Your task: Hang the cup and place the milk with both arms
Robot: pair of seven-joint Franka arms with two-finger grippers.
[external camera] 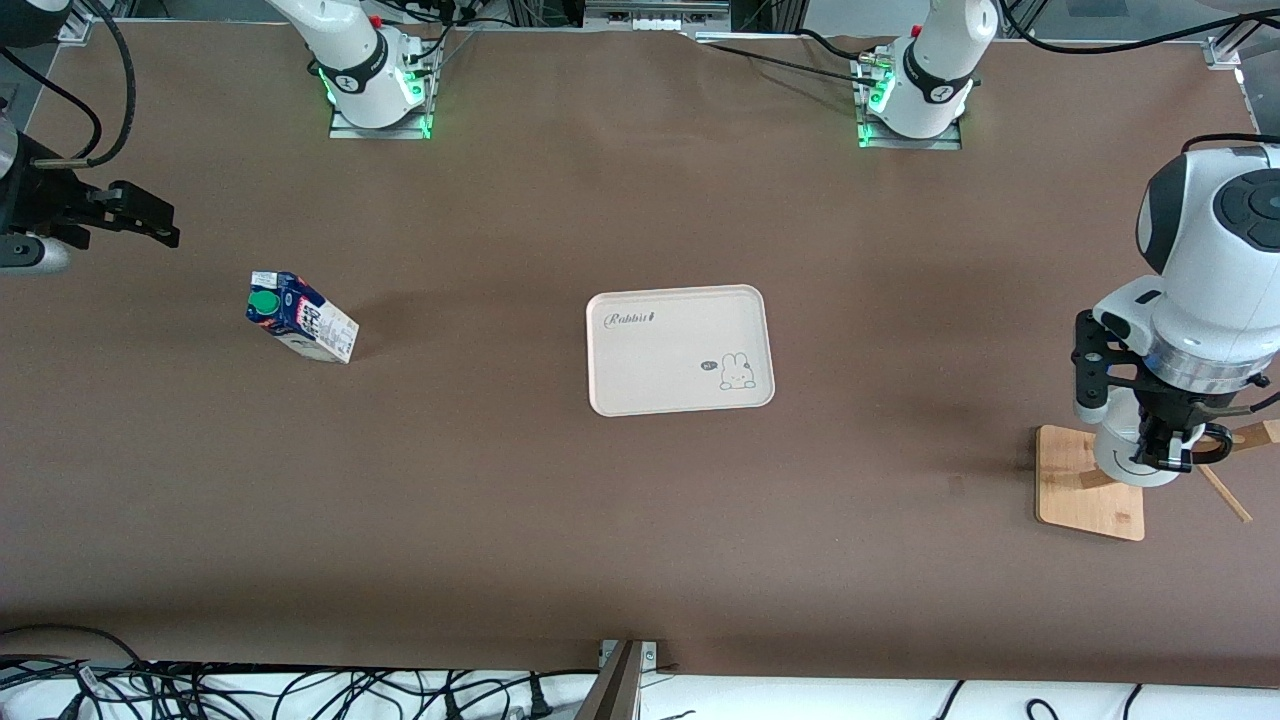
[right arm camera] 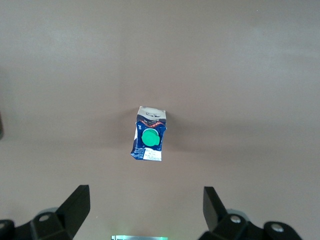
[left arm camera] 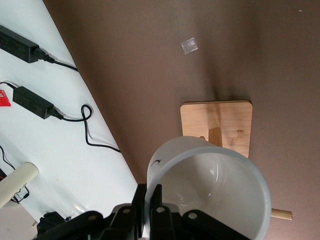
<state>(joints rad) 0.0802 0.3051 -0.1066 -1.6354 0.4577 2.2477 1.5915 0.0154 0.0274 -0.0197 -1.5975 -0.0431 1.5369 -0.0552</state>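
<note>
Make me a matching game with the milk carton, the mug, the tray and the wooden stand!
Things:
1. blue-and-white milk carton with green cap
2. white smiley mug
3. pale rectangular rabbit tray
4. light wooden stand

Descriptions:
A. bare, mid-table
B. held in left claw
C. under the mug
D. standing near open right claw

Pairs: 1-D, 2-B, 3-A, 4-C

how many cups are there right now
1. The cup is held up by the left gripper, shut on its rim, over the wooden rack at the left arm's end of the table. No other cup shows.
</note>
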